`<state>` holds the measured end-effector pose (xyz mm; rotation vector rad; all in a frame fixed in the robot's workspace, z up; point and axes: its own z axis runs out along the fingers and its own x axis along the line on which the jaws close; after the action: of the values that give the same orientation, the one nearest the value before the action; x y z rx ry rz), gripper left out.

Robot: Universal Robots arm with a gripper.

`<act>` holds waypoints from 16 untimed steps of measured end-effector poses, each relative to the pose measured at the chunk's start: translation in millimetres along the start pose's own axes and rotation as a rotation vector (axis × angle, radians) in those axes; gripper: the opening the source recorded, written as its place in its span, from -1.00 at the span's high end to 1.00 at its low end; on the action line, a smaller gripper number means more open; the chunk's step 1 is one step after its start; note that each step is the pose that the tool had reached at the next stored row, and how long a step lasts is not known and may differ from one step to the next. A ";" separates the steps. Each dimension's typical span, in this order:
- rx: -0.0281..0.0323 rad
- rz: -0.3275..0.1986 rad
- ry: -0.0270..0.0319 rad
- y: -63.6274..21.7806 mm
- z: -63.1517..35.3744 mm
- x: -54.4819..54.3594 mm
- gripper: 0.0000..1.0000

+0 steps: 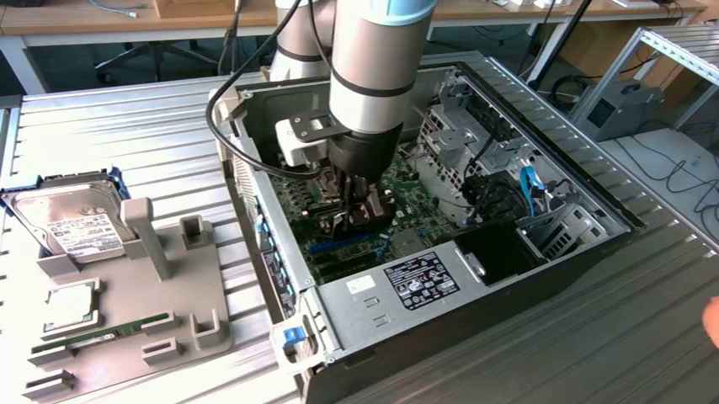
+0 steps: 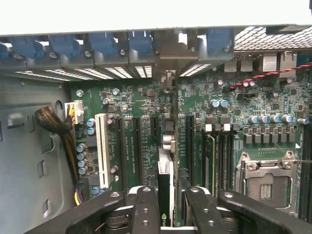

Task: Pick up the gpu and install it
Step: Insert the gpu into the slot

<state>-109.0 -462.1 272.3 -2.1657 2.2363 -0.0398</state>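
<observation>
My gripper point(image 1: 357, 204) is down inside the open computer case point(image 1: 584, 244), hanging just over the green motherboard point(image 1: 422, 198), and its two fingers point(image 2: 146, 209) are pinched on the gpu point(image 2: 165, 190), a thin black card that I hold edge-on between the pads. In the wrist view the card runs straight ahead from my fingertips toward the rear wall of the case, its silvery metal bracket point(image 2: 168, 58) standing at the far end among the blue slot latches point(image 2: 105, 44). The card sits in line with the dark expansion slots on the board; whether its lower edge is seated in one or only resting above it I cannot tell. To one side of my tool stands a white slot point(image 2: 102, 146) with a bundle of braided cables point(image 2: 53, 122) beyond it, and to the other side lie the memory slots point(image 2: 217, 156) and, further out, the bare processor socket point(image 2: 265, 183). In the exterior view my arm point(image 1: 376, 67) comes down into the middle of the case, with the power supply point(image 1: 416, 282) just on the near side of my gripper. Well away from my tool, outside the case on the exterior view's left, a grey holder tray point(image 1: 208, 337) carries a hard drive point(image 1: 73, 223), a processor chip point(image 1: 70, 305) and a green memory stick point(image 1: 101, 332)
</observation>
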 end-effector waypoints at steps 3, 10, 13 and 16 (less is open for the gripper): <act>0.0001 0.000 -0.0002 1.8 1.6 0.0 0.47; -0.0014 0.000 -0.0003 1.7 2.1 0.0 0.47; -0.0185 0.000 0.0003 1.7 2.3 0.0 0.47; -0.0187 0.000 0.0003 1.8 2.3 0.0 0.47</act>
<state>-110.7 -462.1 269.9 -2.1748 2.2460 -0.0192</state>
